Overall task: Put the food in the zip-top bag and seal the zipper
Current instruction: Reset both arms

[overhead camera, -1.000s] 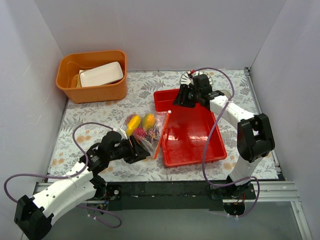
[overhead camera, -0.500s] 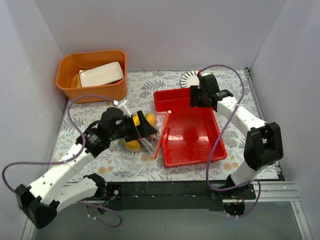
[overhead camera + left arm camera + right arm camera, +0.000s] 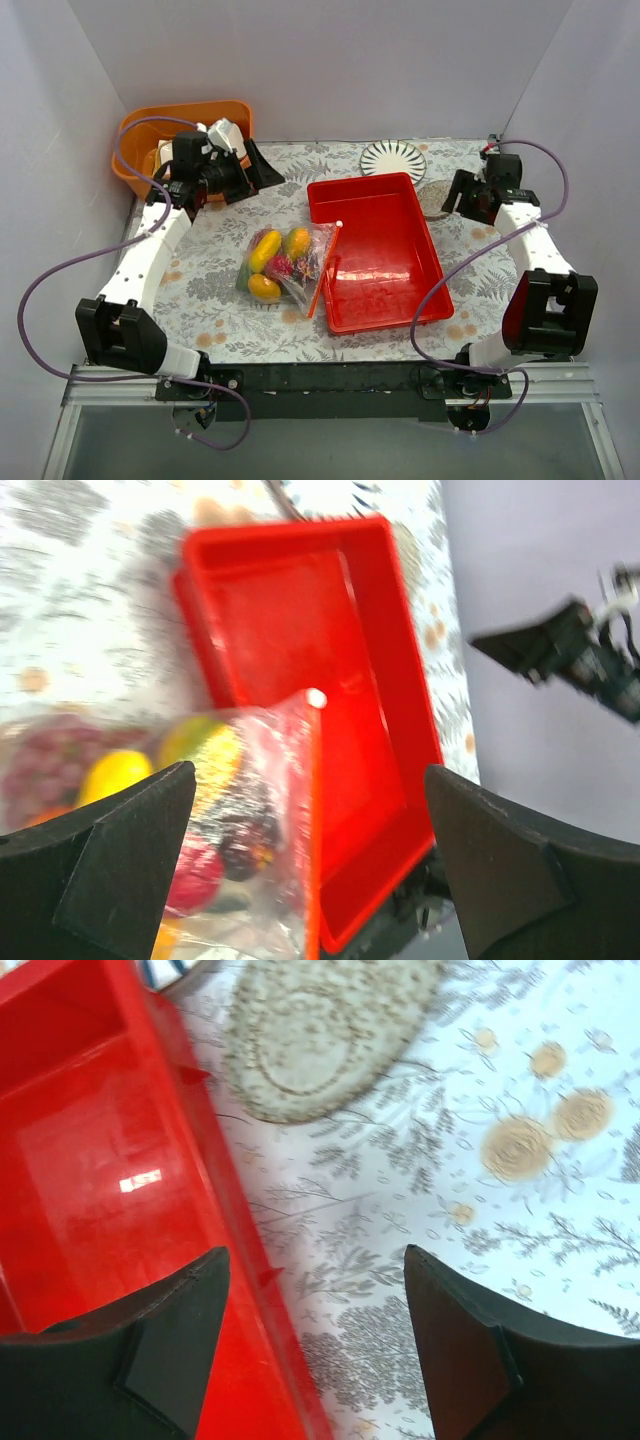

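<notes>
1. The left arm (image 3: 150,250) is stretched back-left, the left claw (image 3: 310,775) spread wide, empty.
2. The right arm (image 3: 530,235) is extended far right, the right claw (image 3: 315,1255) parted, empty.
3. The clear crinkly zip-top bag (image 3: 300,265) of toy food (image 3: 266,250) is laid just beside the red rectangular tray (image 3: 380,260).

The left arm (image 3: 145,255) and right arm (image 3: 540,245) are built of smooth white plastic links joined by chunky black joint housings. A thin purple cable (image 3: 22,305) loops loosely alongside each arm. The matte black wedge-shaped fingers (image 3: 120,850) have blunt, bevelled edges.
</notes>
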Robot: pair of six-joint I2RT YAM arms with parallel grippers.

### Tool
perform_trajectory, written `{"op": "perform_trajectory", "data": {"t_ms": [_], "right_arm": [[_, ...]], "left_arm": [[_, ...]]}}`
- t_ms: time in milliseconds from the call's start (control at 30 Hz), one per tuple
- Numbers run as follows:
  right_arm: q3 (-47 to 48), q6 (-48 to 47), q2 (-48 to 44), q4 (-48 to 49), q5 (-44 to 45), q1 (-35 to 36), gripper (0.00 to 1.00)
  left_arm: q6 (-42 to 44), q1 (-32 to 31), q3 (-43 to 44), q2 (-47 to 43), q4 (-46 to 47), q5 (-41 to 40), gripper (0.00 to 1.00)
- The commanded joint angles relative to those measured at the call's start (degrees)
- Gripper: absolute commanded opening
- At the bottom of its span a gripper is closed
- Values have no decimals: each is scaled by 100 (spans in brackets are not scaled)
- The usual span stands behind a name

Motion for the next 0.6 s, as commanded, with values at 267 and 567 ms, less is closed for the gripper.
{"op": "perform_trajectory", "data": {"t_ms": [267,567], "right_arm": [[-684,-106,-1423,697,187,-237,86],[-2336,-264,-2287,2500,626,-237,98]], "left_arm": [[110,603,-302,-523,566,-1862,98],[135,603,-1488,-1340,1753,-2415,98]]}}
